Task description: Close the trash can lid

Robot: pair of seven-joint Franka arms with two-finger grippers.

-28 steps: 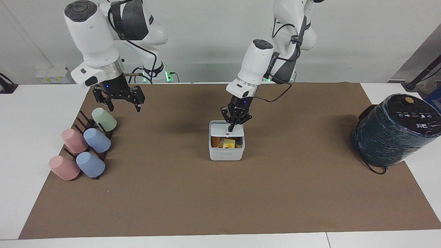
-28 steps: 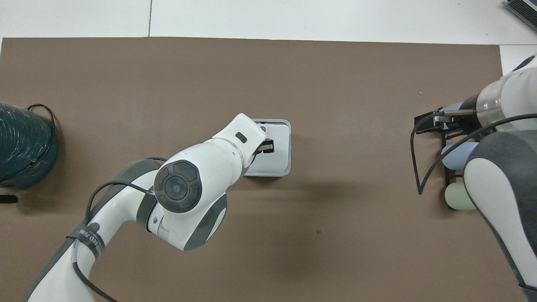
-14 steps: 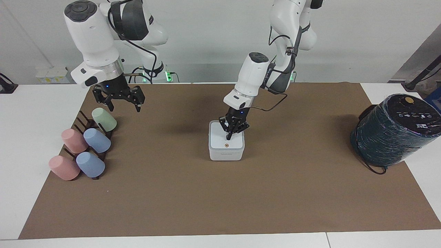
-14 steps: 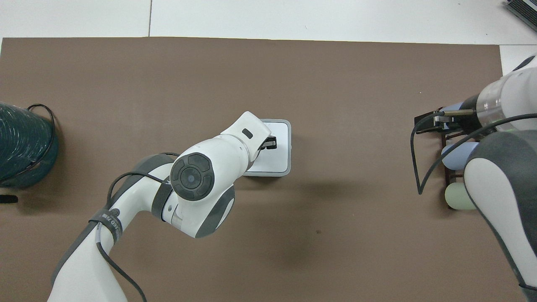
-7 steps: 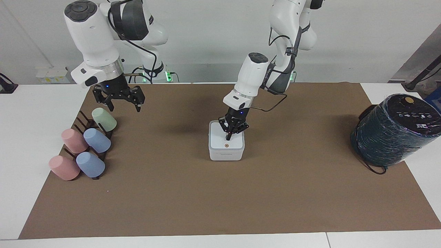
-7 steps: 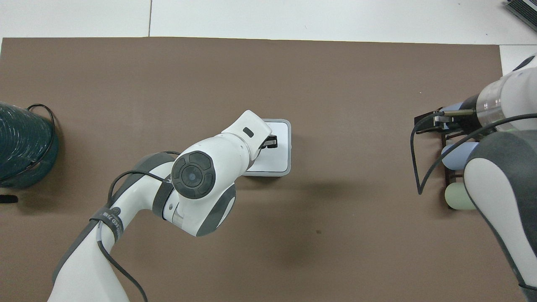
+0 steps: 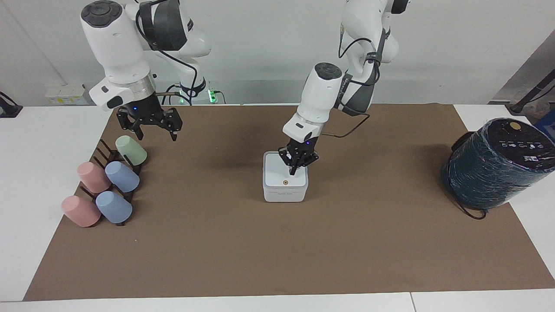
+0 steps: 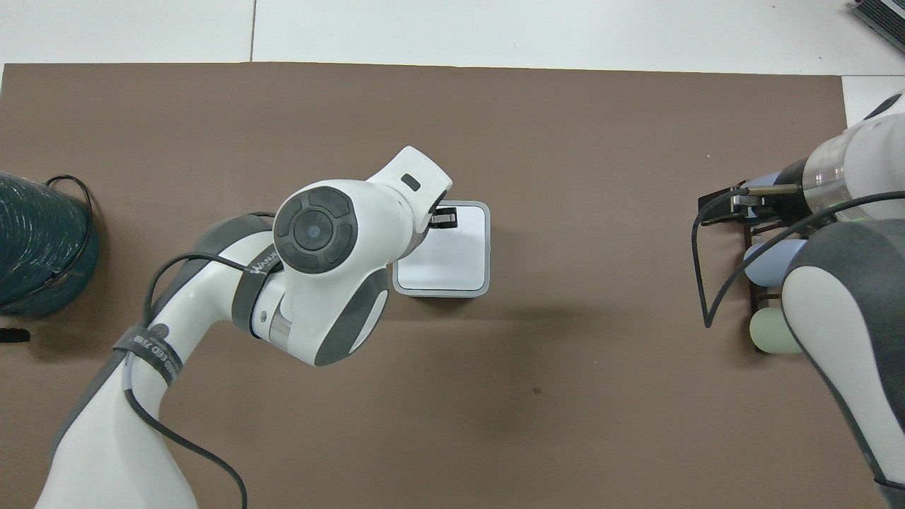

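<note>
The small white trash can [image 7: 285, 195] stands at the middle of the brown mat, and in the overhead view its rim [image 8: 442, 290] shows past the left arm. Its lid [image 7: 279, 174] lies flat on top with the orange dot up, and no contents show. My left gripper [image 7: 294, 172] is shut, fingertips together, pointing down onto the lid's part toward the left arm's end. I cannot tell whether the tip touches. From overhead the left gripper [image 8: 442, 216] shows over the lid [image 8: 452, 258]. My right gripper [image 7: 157, 138] waits open above the cup rack.
A dark rack [image 7: 108, 155] with several pastel cups, among them a green one [image 7: 131, 150], lies at the right arm's end. A large dark plastic-wrapped cylinder [image 7: 494, 167] with a cable stands at the left arm's end. Brown mat [image 7: 277, 255] covers the table.
The lid has gone from half raised to flat on the can. Over the last second the left wrist rose and the shut gripper shifted across the lid toward the left arm's end. The right arm stayed still.
</note>
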